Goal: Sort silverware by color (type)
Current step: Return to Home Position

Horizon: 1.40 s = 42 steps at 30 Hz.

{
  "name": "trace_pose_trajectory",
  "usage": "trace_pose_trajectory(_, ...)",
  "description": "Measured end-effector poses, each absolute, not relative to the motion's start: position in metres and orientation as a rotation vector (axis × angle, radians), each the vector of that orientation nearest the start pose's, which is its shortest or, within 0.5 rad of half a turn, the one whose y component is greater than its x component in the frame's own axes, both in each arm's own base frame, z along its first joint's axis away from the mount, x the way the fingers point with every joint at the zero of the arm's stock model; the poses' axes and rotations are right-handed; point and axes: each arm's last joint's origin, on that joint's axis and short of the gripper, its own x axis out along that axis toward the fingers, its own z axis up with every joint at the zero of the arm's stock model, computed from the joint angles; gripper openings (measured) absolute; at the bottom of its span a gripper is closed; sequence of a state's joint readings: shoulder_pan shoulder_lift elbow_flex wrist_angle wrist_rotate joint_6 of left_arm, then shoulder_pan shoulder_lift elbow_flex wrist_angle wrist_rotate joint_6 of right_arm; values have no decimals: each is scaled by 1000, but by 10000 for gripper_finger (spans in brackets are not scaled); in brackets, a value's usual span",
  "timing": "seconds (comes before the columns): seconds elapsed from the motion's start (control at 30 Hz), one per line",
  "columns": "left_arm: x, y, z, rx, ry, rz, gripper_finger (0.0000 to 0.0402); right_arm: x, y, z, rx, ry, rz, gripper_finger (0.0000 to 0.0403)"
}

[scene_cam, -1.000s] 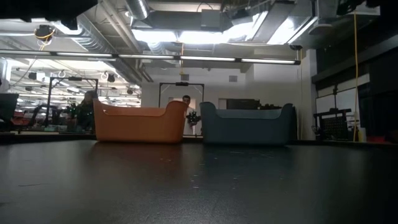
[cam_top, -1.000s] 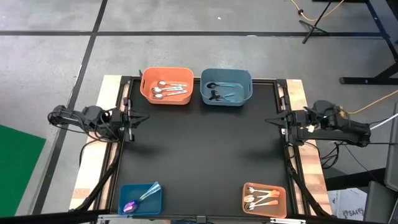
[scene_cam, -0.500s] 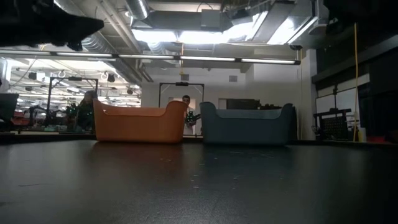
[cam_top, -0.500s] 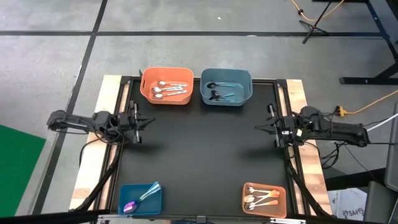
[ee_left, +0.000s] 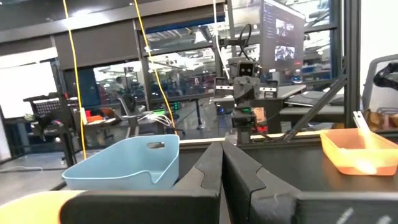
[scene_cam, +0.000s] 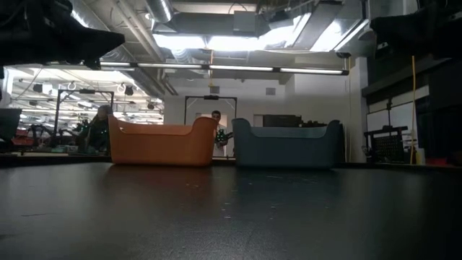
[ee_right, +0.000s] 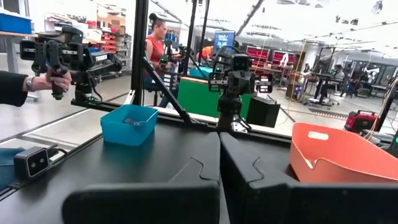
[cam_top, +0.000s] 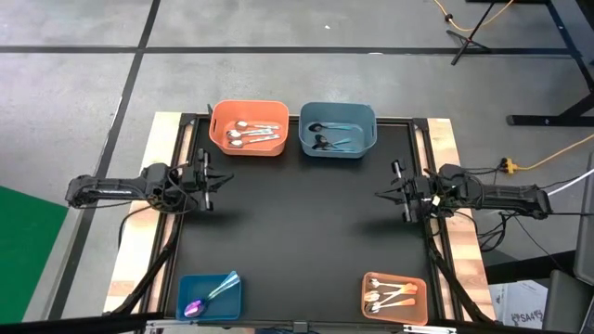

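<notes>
Lying in four bins at the corners of the black table [cam_top: 306, 232], the silverware is small from above and its count is hard to make out. Silver spoons [cam_top: 255, 134] sit in the large orange bin [cam_top: 219, 139] at the far edge. Black spoons [cam_top: 327, 140] sit in the large blue bin [cam_top: 368, 141] just beside it. At the near edge, purple and teal spoons [cam_top: 210, 293] lie in the small blue bin [cam_top: 188, 286] on the left. Spoons [cam_top: 390, 295] lie in the small orange bin [cam_top: 416, 308] on the right. From table height only the outer walls of the two large bins show, so the spoons inside them are hidden and the two small bins are out of that picture. The left gripper [cam_top: 215, 179] hangs over the table's left edge and the right gripper [cam_top: 385, 193] over its right edge, pointing at each other and well apart from every bin. Each wrist camera shows its own two dark fingers pressed together along a thin seam with nothing between them. At table height the arms are only dark shapes cut off at the upper corners. Beyond the table a person [ee_right: 155, 45] stands in the room.
</notes>
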<state>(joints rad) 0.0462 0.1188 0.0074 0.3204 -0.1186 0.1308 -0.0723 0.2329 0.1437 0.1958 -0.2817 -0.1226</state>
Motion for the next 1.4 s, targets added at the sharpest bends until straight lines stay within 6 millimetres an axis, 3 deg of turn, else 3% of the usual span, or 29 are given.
trace_pose_trajectory(0.6,103,11,181,78,-135,191,0,111,0,178,-67,-105,206,0)
trace_pose_trajectory(1.17,104,11,177,77,-89,190,0,97,1,185,-93,-204,201,1)
trace_pose_trajectory(1.4,104,11,177,78,-90,191,0,96,0,181,-99,-170,148,1)
